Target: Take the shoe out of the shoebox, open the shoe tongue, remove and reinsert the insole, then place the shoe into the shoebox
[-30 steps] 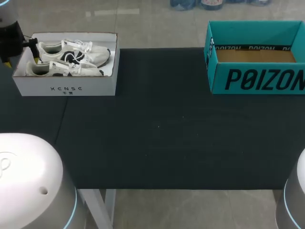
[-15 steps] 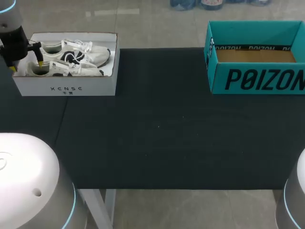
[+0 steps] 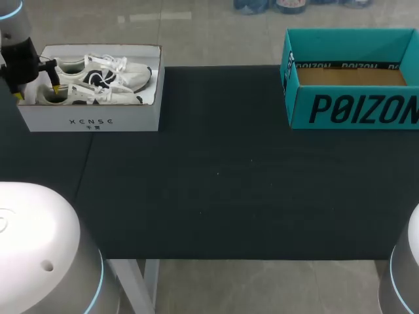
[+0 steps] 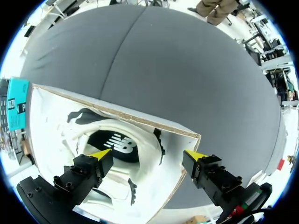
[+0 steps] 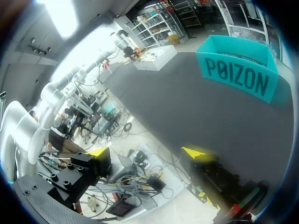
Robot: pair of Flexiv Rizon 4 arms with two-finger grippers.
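Note:
A white shoebox [image 3: 91, 119] stands at the table's back left with two white sneakers lying in it, the far one [image 3: 105, 70] and the near one [image 3: 88, 95]. My left gripper [image 3: 37, 91] hangs open over the box's left end. In the left wrist view this gripper [image 4: 148, 154] straddles the box's end wall [image 4: 140, 123]: one finger is above the near shoe's heel [image 4: 100, 133], the other outside the box. The shoe's dark insole [image 4: 117, 145] shows through its opening. My right gripper [image 5: 147, 151] is open and empty, out past the table's edge, and does not show in the head view.
An open teal box [image 3: 353, 104] with a brown floor stands at the back right, also seen ahead of the right gripper as the teal box [image 5: 238, 74]. A black mat [image 3: 229, 170] covers the table between the two boxes.
My left gripper has come down and to the right, still over the shoebox's left end. In the last half second it has hardly moved.

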